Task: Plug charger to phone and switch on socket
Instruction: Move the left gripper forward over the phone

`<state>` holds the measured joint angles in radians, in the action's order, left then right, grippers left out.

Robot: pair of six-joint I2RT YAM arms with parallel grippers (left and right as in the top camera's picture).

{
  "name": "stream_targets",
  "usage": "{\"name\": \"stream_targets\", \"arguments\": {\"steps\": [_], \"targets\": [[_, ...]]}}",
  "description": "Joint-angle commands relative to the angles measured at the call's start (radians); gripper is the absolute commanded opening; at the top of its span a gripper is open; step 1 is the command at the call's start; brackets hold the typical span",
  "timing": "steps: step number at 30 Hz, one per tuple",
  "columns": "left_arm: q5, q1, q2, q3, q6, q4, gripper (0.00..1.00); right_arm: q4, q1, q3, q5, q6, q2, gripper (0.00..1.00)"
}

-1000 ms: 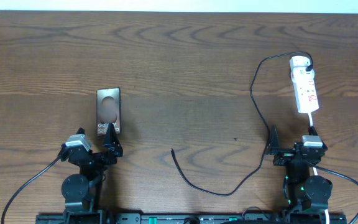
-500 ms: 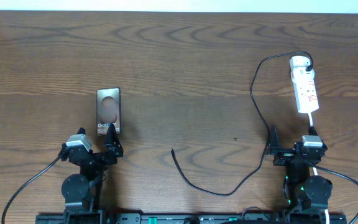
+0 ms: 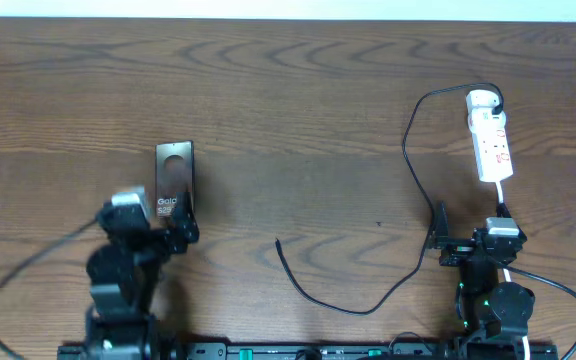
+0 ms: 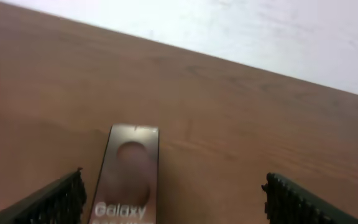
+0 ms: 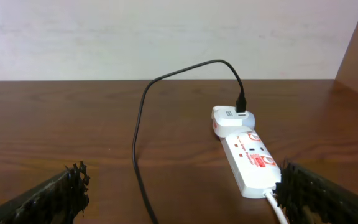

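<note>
The phone (image 3: 174, 176) lies flat at the table's left, a dark slab with a brownish oval and white "Galaxy" lettering; in the left wrist view (image 4: 128, 174) it lies between my fingers, nearer the left one. My left gripper (image 3: 173, 226) is open just below the phone's near end. The charger (image 3: 408, 165) is a long black cable running from the white plug on the socket's far end down to a loose tip (image 3: 278, 243) at the table's middle. The socket (image 3: 490, 137) is a white power strip with red markings at the right, also in the right wrist view (image 5: 248, 155). My right gripper (image 3: 448, 240) is open and empty.
A white cord (image 5: 276, 206) leaves the socket's near end toward the right arm. The black cable (image 5: 140, 130) crosses the right wrist view between the fingers. A pale wall borders the table's far edge (image 3: 288, 12).
My left arm has shifted forward and slightly up toward the phone, now covering part of its near end in the overhead view. The right arm, cable and socket have not moved.
</note>
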<state>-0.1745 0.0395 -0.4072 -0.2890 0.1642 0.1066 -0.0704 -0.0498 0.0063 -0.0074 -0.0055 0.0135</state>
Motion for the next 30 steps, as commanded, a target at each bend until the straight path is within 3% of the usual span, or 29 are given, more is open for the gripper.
{"name": "stream_targets", "arguments": {"steps": [1,5,7,14,17,21,23,24,25,26,27,28,30], "targets": [[-0.021,0.005,-0.208,-0.206,-0.087,0.04,0.89,-0.005,0.005,-0.001,-0.006,-0.01,0.0,0.99],[-0.021,0.005,-0.436,-0.456,-0.144,0.172,0.89,-0.005,0.005,-0.001,-0.006,-0.01,0.0,0.99],[-0.02,0.005,-0.61,-0.675,-0.188,0.323,0.89,-0.005,0.005,-0.001,-0.006,-0.01,0.0,0.99],[-0.02,0.013,-0.962,-1.138,-0.229,0.729,0.89,-0.005,0.005,-0.001,-0.006,-0.01,0.0,0.99],[-0.02,0.018,-1.062,-1.234,-0.228,0.837,0.89,-0.005,0.005,-0.001,-0.006,-0.01,0.0,0.99],[-0.021,0.017,-1.146,-1.24,-0.227,0.843,0.89,-0.005,0.005,-0.001,-0.006,-0.01,0.0,0.99],[-0.019,0.017,-1.163,-1.239,-0.228,0.846,0.38,-0.005,0.005,-0.001,-0.006,-0.01,0.0,0.99],[-0.019,0.018,-1.169,-1.239,-0.228,0.845,0.3,-0.005,0.005,-0.001,-0.006,-0.01,0.0,0.99],[-0.02,0.017,-1.172,-1.239,-0.228,0.845,0.29,-0.005,0.005,-0.001,-0.006,-0.01,0.0,0.99],[-0.019,0.017,-1.175,-1.239,-0.228,0.843,0.48,-0.005,0.005,-0.001,-0.006,-0.01,0.0,0.99],[-0.02,0.017,-1.175,-1.239,-0.227,0.843,0.93,-0.005,0.005,-0.001,-0.006,-0.01,0.0,0.99],[-0.02,0.017,-1.175,-1.239,-0.227,0.843,0.98,-0.005,0.005,-0.001,-0.006,-0.01,0.0,0.99],[-0.02,0.017,-1.175,-1.239,-0.227,0.843,0.98,-0.005,0.005,-0.001,-0.006,-0.01,0.0,0.99]]}}
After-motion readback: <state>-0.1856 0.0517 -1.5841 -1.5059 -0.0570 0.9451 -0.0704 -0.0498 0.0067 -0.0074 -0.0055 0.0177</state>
